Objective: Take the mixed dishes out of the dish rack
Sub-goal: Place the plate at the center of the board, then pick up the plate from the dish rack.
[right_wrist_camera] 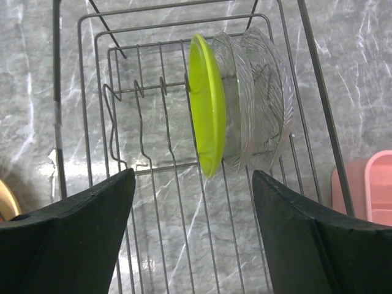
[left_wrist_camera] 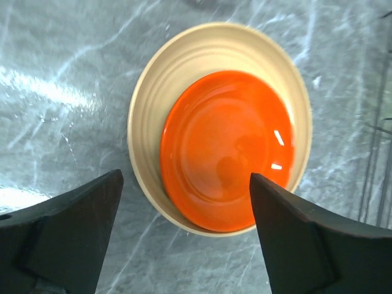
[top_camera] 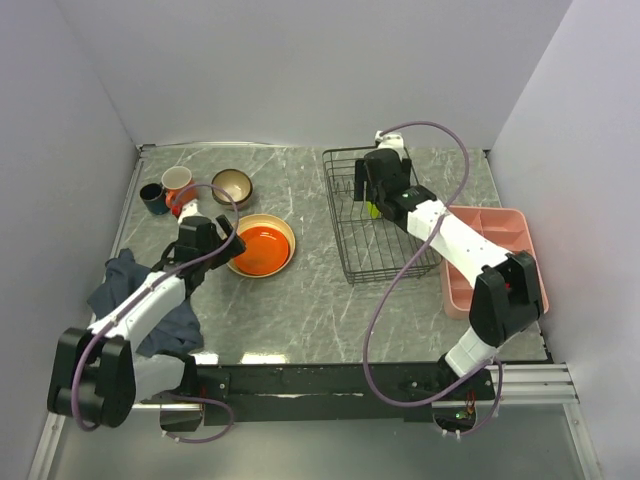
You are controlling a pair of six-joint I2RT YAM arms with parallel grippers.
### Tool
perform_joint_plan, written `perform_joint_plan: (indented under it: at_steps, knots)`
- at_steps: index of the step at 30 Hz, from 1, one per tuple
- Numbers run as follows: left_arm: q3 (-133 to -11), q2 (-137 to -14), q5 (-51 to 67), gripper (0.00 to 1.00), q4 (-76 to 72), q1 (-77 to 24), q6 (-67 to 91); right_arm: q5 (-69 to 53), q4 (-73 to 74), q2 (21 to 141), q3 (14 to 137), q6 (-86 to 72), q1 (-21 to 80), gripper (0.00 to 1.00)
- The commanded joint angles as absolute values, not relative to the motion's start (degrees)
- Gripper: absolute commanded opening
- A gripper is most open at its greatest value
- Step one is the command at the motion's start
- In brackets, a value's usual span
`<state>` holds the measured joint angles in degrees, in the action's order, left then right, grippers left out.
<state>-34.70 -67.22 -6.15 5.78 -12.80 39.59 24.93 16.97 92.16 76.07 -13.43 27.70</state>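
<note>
The orange-red plate [left_wrist_camera: 223,150] lies flat on the tan plate [left_wrist_camera: 184,67] on the table. My left gripper [left_wrist_camera: 185,176] hovers open just above their near rim and holds nothing. In the black wire dish rack [top_camera: 372,255] a green plate [right_wrist_camera: 207,104] stands upright in the slots, with two clear glass plates [right_wrist_camera: 257,92] right behind it. Over the rack, my right gripper [right_wrist_camera: 193,173] is open and empty, its fingers on either side of the green plate's top edge. An orange mug [top_camera: 177,180], a dark-blue cup [top_camera: 152,197] and a brown bowl [top_camera: 232,186] stand at the far left.
A crumpled dark blue cloth [top_camera: 130,290] lies beside the left arm. The pink divided tray [top_camera: 500,260] sits to the right of the rack, under the right arm. White walls close in the table on three sides.
</note>
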Motion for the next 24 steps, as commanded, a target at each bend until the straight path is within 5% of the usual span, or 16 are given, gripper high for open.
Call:
perform_joint_plan:
  at_steps: [1, 16, 24]
  knots:
    - [-37.7, -61.5, -6.4, 0.93, 8.3, -12.7, 34.5, 27.9, 17.8, 94.7, 80.3, -11.9, 27.2, 0.81]
    - [-31.5, -34.6, -5.3, 1.00, 10.6, -12.7, 22.0, 31.4, 21.0, 104.9, 90.0, -9.9, 25.7, 0.51]
    - [-30.5, -35.2, -7.4, 0.99, 7.7, -12.7, 22.5, 32.3, 21.6, 109.8, 93.6, -8.6, 25.0, 0.44]
